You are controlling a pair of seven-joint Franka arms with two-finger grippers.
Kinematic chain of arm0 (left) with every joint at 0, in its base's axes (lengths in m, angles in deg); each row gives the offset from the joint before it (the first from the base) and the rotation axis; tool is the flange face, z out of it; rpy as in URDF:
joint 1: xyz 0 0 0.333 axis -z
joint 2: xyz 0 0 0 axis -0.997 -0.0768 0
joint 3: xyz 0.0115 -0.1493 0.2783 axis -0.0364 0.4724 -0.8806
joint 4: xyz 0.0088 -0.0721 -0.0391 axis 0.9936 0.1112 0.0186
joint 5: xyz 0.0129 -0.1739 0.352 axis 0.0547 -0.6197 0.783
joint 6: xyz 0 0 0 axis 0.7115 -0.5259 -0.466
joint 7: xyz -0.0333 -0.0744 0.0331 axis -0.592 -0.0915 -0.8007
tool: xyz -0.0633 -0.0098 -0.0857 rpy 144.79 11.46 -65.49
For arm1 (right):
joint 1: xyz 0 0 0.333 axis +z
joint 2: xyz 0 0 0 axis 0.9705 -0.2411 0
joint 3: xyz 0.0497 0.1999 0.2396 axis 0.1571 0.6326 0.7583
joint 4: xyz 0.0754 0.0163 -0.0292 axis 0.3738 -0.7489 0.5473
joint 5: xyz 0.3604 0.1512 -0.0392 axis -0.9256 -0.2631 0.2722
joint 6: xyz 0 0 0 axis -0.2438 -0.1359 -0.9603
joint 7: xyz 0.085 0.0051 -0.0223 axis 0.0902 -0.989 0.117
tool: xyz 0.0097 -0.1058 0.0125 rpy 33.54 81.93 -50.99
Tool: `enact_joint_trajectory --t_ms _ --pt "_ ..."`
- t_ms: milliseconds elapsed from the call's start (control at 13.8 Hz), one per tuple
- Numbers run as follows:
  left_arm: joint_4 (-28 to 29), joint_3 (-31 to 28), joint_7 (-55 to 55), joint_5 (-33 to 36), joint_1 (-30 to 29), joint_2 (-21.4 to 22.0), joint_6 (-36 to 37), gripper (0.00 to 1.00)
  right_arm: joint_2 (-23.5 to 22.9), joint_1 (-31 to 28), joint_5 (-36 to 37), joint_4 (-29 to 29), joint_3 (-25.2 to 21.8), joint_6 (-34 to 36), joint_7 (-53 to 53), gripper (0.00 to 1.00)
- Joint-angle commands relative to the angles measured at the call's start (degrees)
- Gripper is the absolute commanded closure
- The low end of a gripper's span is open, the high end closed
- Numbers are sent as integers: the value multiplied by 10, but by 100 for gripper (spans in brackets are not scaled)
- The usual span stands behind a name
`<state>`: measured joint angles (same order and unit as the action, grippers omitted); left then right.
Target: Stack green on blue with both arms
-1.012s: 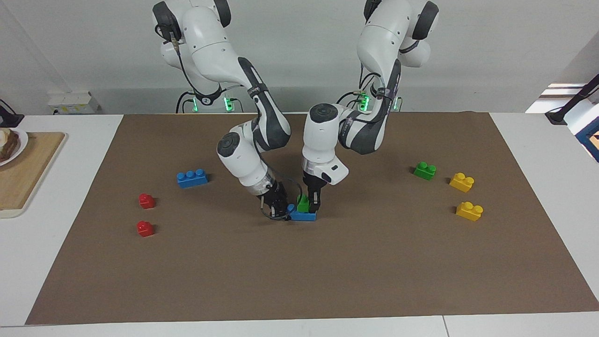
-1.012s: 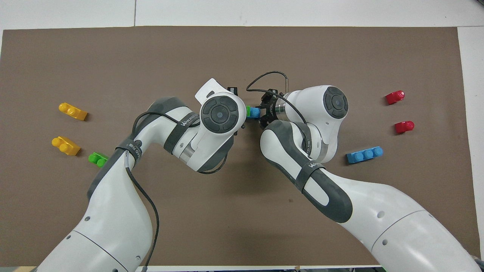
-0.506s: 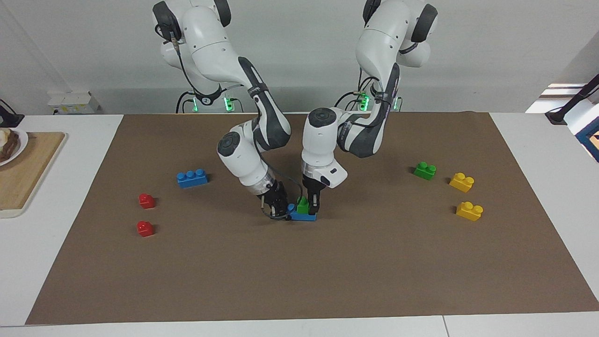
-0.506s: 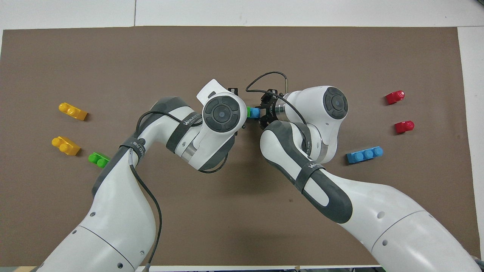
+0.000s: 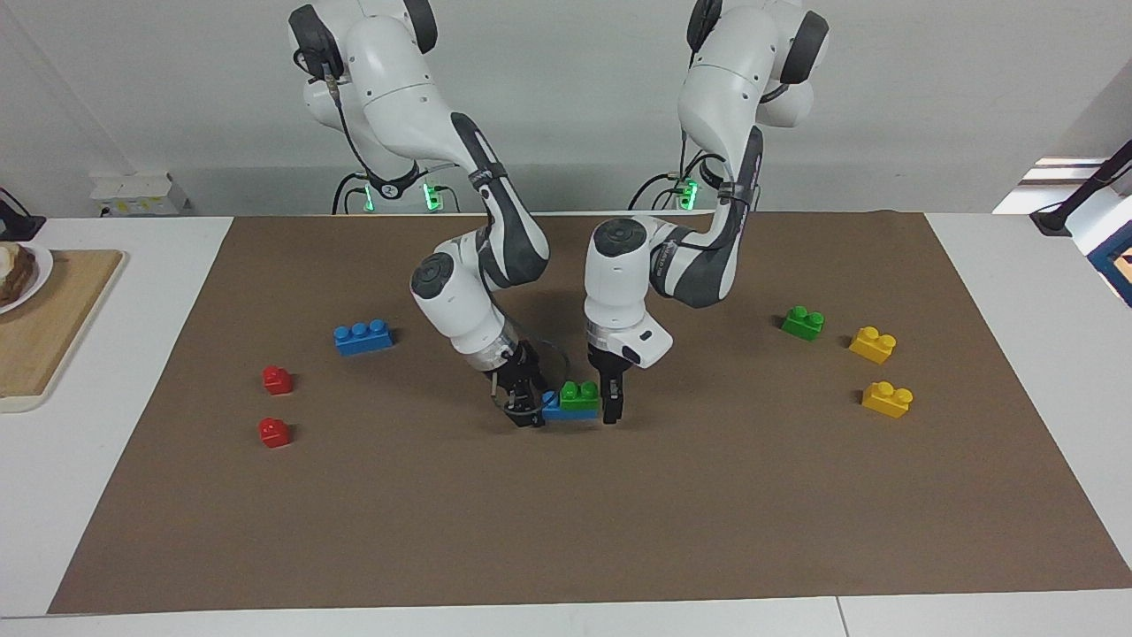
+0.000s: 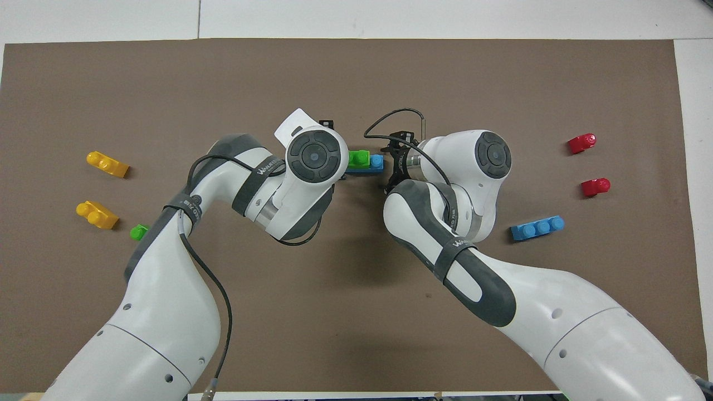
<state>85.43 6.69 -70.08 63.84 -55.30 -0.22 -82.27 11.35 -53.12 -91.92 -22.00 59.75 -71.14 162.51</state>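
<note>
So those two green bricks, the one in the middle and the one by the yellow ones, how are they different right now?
The middle green brick sits on top of a blue brick; the other green brick lies straight on the brown mat. The middle one has a robot hand at each end, the left hand and the right hand; the other stands alone, near two yellow bricks. Both are the same bright green with two studs.

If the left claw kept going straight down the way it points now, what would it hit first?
Most likely the brown mat. The left claw points down just beside the stacked green brick and blue brick, at their left-arm end, with nothing seen beneath its tips, though depth is hard to judge.
</note>
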Motion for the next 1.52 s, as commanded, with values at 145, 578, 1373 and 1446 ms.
enact_joint_trajectory --t_ms 145,578,1373,1446 --pt "26 2 5 7 -3 113 100 0 -1 3 -17 -14 0 -13 -22 4" --pt "23 2 145 -20 -30 197 213 0 0 -15 -17 -12 0 0 -39 3" --pt "22 -1 511 -62 -202 310 329 0 26 -211 9 17 -5 217 -301 2" --pt "22 -2 593 -62 -217 314 338 0 38 -221 45 28 -6 240 -323 2"
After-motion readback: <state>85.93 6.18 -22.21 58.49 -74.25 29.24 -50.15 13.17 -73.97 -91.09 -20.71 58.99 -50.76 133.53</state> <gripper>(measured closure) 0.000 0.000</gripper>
